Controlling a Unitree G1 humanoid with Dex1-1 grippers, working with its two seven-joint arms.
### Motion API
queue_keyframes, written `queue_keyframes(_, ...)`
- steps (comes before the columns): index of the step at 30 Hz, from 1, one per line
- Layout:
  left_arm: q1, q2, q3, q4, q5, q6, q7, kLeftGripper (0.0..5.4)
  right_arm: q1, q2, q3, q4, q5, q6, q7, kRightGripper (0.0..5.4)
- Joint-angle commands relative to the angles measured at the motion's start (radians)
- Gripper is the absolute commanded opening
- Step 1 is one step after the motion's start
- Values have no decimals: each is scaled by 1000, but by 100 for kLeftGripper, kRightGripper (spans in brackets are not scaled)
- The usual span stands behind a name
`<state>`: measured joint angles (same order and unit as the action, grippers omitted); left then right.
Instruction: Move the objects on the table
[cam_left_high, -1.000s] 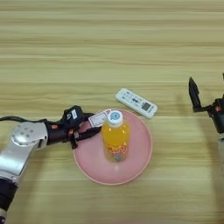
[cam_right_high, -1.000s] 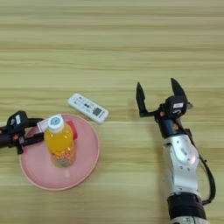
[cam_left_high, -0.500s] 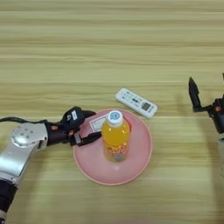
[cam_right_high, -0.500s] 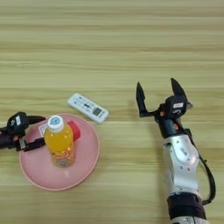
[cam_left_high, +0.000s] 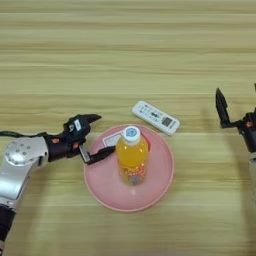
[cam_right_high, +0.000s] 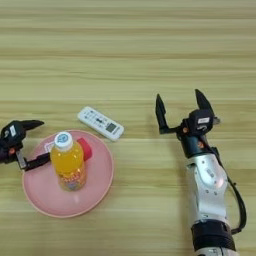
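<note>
An orange-drink bottle (cam_left_high: 131, 161) with a white cap stands upright on the pink plate (cam_left_high: 162, 182). Behind it on the plate lies a flat red-and-white packet (cam_right_high: 85, 148), partly hidden by the bottle. My left gripper (cam_left_high: 104, 134) is open at the plate's left rim. Its lower finger reaches over the rim close to the packet's white end (cam_left_high: 110, 141), and nothing sits between its fingers. A white remote control (cam_left_high: 155, 117) lies on the table just beyond the plate. Far to the right, my right gripper (cam_right_high: 181, 106) is held open and roughly level with nothing in it.
The wood-grain table (cam_left_high: 125, 50) stretches bare beyond the remote and between the plate and the right arm. My right forearm (cam_right_high: 207, 190) comes up from the lower right. My left forearm (cam_left_high: 20, 162) lies along the lower left edge.
My left gripper has let go of the packet, which now lies on the plate, and has drawn back a little to the left. The right arm has not moved.
</note>
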<state>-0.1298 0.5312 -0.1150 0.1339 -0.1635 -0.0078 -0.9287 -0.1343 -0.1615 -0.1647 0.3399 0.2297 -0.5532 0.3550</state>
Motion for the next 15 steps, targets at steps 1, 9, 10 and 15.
queue_keyframes(1, 6, 23, 48, -49, -38, -4, -6, 537, -10, -8, -3, 6, 1, 11, 1, 540)
queue_keyframes(9, -37, -48, 156, -49, -132, -12, 79, 537, -10, -10, -2, 7, 2, 12, 5, 540)
queue_keyframes(10, -42, -58, 167, -48, -142, -15, 92, 537, -10, -10, -1, 7, 2, 12, 6, 540)
queue_keyframes(15, -58, -124, 194, -50, -164, -37, 162, 537, -16, -17, -4, 16, 9, 17, 15, 540)
